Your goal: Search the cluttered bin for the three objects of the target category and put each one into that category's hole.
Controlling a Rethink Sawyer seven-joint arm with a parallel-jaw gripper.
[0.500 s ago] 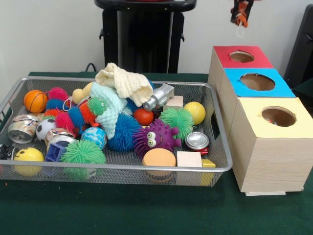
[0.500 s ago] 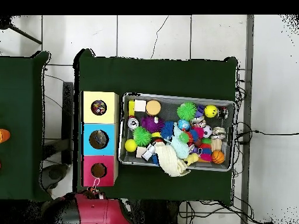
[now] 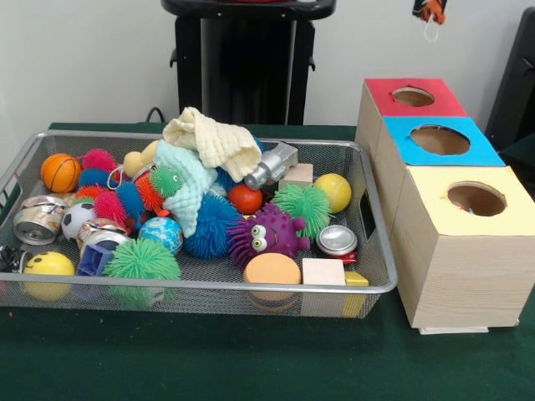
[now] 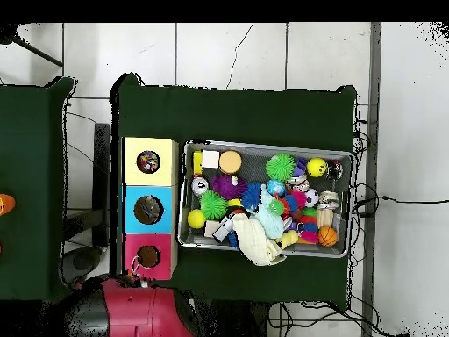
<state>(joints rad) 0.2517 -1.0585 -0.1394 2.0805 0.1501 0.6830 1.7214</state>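
Observation:
The wire mesh bin (image 3: 209,285) sits on the green table, full of mixed toys; it also shows in the overhead view (image 4: 267,146). My gripper (image 3: 429,5) shows only at the top edge of the front view, above and behind the red-topped box (image 3: 415,107). It holds a small orange toy with black tiger stripes (image 3: 432,11), whose white string loop (image 3: 430,32) hangs below. In the overhead view the red arm (image 4: 140,311) covers the gripper, just below the red box (image 4: 148,256). I cannot single out other toys of that kind in the bin.
Three wooden boxes with round holes stand in a row beside the bin: red, blue (image 3: 439,139) and yellow (image 3: 476,199). The bin holds spiky balls, a purple spiky monster (image 3: 267,236), cloths (image 3: 213,142), cans, wooden blocks and an orange basketball (image 3: 60,171).
The gripper with the tiger toy has risen toward the top edge of the front view and shifted slightly right. In the overhead view the arm has shifted left and up toward the red box.

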